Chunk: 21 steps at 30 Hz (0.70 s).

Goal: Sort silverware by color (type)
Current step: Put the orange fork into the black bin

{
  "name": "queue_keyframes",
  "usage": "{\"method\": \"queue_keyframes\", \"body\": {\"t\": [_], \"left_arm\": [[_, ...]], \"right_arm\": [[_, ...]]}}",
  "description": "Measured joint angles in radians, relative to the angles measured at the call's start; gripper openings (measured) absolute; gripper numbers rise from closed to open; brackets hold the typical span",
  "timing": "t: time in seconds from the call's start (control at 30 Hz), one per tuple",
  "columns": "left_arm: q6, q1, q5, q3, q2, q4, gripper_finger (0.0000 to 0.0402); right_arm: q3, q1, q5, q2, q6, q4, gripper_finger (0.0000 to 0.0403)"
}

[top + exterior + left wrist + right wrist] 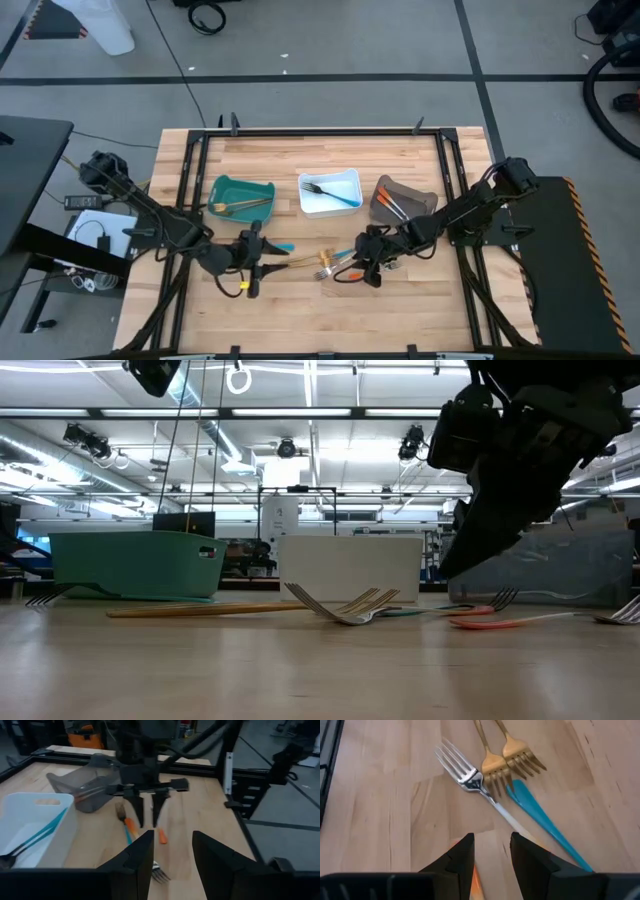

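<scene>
Silverware loose on the table (pixel 300 320) just in front of the white bin (pixel 348 183) — two gold forks (pixel 512 757), a silver fork (pixel 462 770), a blue handle (pixel 545 827), an orange-handled piece (pixel 129 826). Right gripper (pixel 367 268) poised over that cluster, jaws apart and holding nothing, likely lined up for the orange handle. Left gripper (pixel 253 266) waiting left of the cluster, jaws apart too — clear of the pick. Sorted pieces already in the teal bin (pixel 222 187), white bin and grey-brown bin (pixel 428 199).

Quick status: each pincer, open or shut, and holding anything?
Left pincer: open, holding nothing, above the table.
Right pincer: open, holding nothing, just above the silver fork and gold forks.
</scene>
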Motion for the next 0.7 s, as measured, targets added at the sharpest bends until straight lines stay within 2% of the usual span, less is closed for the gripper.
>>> {"method": "queue_keyframes", "body": {"t": [0.17,0.4,0.7], "left_arm": [[0.018,0.052,0.002,0.000,0.000,-0.041,0.0144],[-0.087,0.070,0.039,0.000,0.000,-0.169,0.0144],[-0.186,0.030,0.039,0.000,0.000,-0.329,0.0144]], "right_arm": [[0.031,0.016,0.032,0.000,-0.026,-0.048,0.0128],[0.145,0.051,0.129,0.000,-0.034,-0.253,0.0127],[0.215,0.052,0.115,-0.001,-0.016,-0.437,0.0127]]}}
